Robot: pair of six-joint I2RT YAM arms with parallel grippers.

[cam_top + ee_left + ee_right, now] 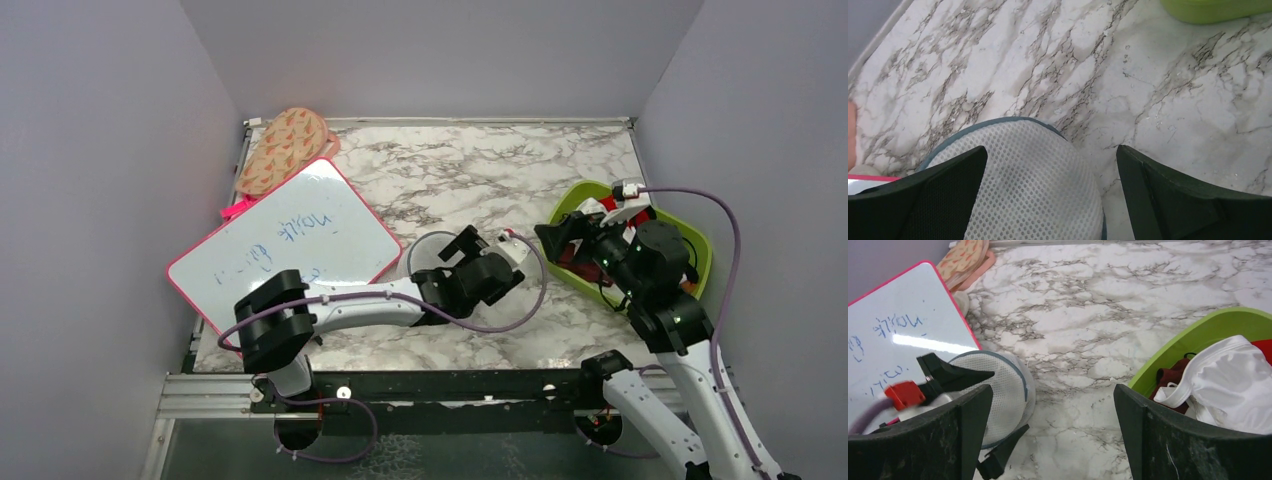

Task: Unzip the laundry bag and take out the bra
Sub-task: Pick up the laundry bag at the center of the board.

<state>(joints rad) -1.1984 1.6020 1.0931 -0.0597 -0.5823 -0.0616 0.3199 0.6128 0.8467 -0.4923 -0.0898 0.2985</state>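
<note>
Left tool (pixel 1051 150) spread, laundry bag (pixel 1033 190) between

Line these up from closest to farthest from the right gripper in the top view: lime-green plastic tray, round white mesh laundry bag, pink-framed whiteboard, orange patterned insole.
1. lime-green plastic tray, right beside the right gripper.
2. round white mesh laundry bag, to its left, mid-table.
3. pink-framed whiteboard, farther left.
4. orange patterned insole, far back-left corner.

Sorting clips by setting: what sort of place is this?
Probably a lab test booth, not a home: plain grey walls box in a marble-patterned tabletop, with the left arm and right arm mounted on a metal rail.
</note>
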